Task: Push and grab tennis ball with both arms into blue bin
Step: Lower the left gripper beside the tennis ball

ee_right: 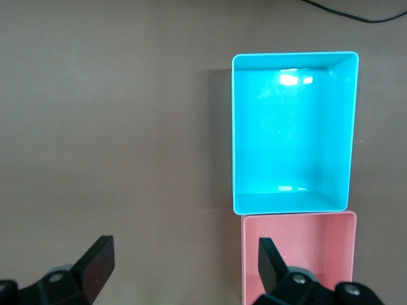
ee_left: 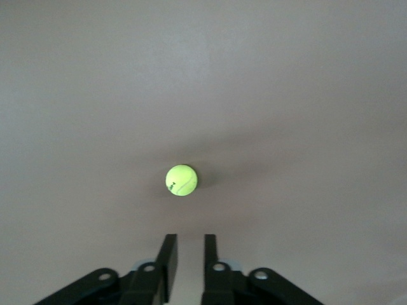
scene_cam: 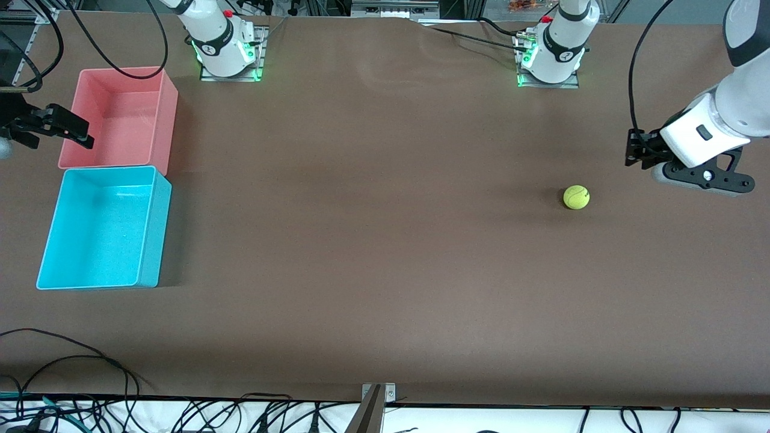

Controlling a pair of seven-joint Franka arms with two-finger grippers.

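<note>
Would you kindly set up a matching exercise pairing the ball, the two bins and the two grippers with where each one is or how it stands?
Things:
1. tennis ball
2. blue bin
3. pink bin
4. left gripper
5. right gripper

Descriptions:
A. empty, nearer the front camera than its neighbour
B. fingers wide apart, over the pink bin's edge
C. alone on the table toward the left arm's end
D. fingers close together with a narrow gap, high above the table
E. empty, touching the other bin, closer to the arm bases

Pairs: 1-C, 2-A, 3-E, 4-D, 5-B
</note>
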